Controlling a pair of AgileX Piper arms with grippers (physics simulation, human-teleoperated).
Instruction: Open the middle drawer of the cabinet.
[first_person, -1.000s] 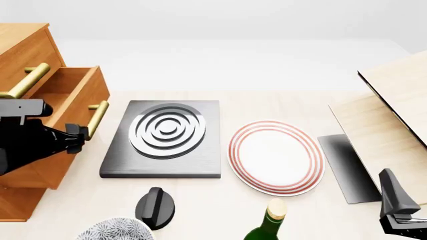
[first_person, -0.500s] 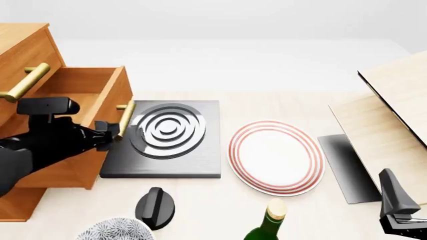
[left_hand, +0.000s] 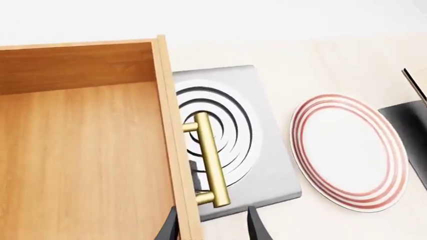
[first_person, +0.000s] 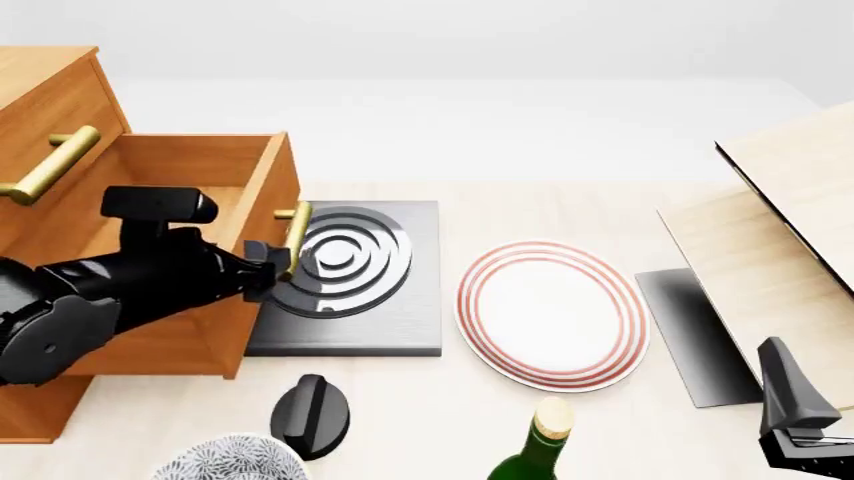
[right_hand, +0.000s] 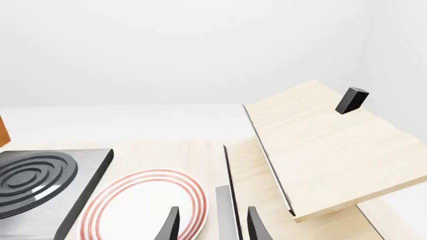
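Observation:
The orange-brown cabinet stands at the far left. Its middle drawer is pulled well out over the table, and its front reaches the edge of the grey burner block. Its empty wooden inside fills the left part of the left wrist view. My left gripper is at the near end of the drawer's gold handle. In the left wrist view my gripper has its fingers wide apart, straddling the handle and the drawer front. My right gripper is open and empty at the front right, also shown in the right wrist view.
A grey burner block with rings lies beside the drawer, then a red-rimmed plate. A black knob, a patterned bowl and a green bottle stand along the front. Pale boards and a dark sheet lie right.
The middle drawer has slid farther out to the right, with my left gripper moving along at its handle. The right arm has not moved.

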